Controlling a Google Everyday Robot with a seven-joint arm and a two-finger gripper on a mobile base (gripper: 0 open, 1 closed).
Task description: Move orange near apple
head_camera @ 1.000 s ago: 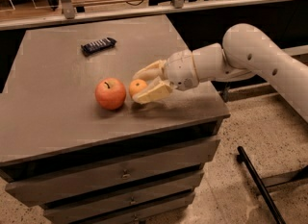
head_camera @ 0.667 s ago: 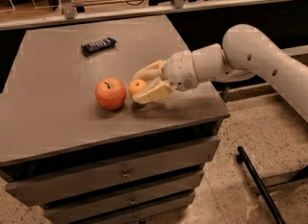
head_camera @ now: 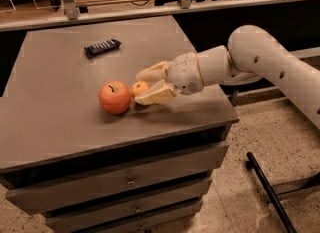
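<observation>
The apple (head_camera: 115, 97), large and red-orange with a dark stem, sits on the grey cabinet top (head_camera: 60, 112) near the front. The small plain orange (head_camera: 140, 88) rests on the top just right of the apple, almost touching it. My gripper (head_camera: 140, 89) reaches in from the right on the white arm (head_camera: 250, 57). Its two cream fingers (head_camera: 155, 70) lie on either side of the orange, spread wider than the fruit. The lower finger is close against the orange and the upper one stands apart from it.
A dark remote-like object (head_camera: 102, 47) lies at the back of the cabinet top. The top's right edge is under my wrist. Drawers are below the front edge. A black bar (head_camera: 267, 192) lies on the speckled floor at the right.
</observation>
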